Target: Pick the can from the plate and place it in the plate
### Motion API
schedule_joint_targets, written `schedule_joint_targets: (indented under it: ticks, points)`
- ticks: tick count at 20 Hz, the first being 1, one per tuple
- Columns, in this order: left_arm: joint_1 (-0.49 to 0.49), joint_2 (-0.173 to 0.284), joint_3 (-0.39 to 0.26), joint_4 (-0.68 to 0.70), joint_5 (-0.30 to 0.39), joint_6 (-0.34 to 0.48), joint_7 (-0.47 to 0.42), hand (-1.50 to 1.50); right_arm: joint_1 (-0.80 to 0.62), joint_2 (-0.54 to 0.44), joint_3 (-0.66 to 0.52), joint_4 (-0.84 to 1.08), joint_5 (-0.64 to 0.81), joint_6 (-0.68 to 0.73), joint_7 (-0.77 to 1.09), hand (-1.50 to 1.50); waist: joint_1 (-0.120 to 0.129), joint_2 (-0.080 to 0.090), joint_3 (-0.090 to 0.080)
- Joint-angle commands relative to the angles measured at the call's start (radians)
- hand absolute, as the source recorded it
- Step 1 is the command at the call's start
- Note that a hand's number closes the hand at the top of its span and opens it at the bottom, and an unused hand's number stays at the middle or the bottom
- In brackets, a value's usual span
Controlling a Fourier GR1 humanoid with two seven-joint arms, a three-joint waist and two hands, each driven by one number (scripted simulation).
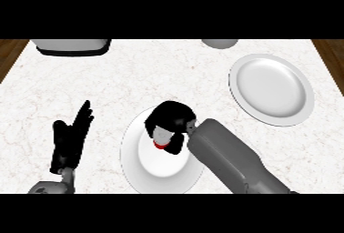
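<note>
Pale-topped red can (160, 139) sits on plate (144, 168), right hand (171, 119) curled round it.

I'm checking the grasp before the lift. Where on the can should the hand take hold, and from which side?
Probably round its side wall, coming from above and the right, as the right hand does now. The can sits on the near plate, mostly hidden under curled fingers; only a pale top and a bit of red side show. The left hand rests open, clear of it.

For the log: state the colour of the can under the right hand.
Red can, barely showing; head view.
</note>
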Motion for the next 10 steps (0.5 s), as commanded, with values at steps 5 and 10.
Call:
schedule_joint_targets:
  ticks: [5,10]
  points:
    - [0.014,-0.026,-0.006,-0.001,-0.019,0.018,-0.014,0.0,-0.031,-0.044,-0.168,0.037,0.047,-0.231,0.175,1.5,-0.01,0.0,0.0]
    - [0.026,-0.001,0.014,-0.025,-0.009,0.012,0.007,0.0,-0.023,-0.101,-0.339,0.104,0.081,-0.466,0.473,1.5,-0.013,-0.002,0.001]
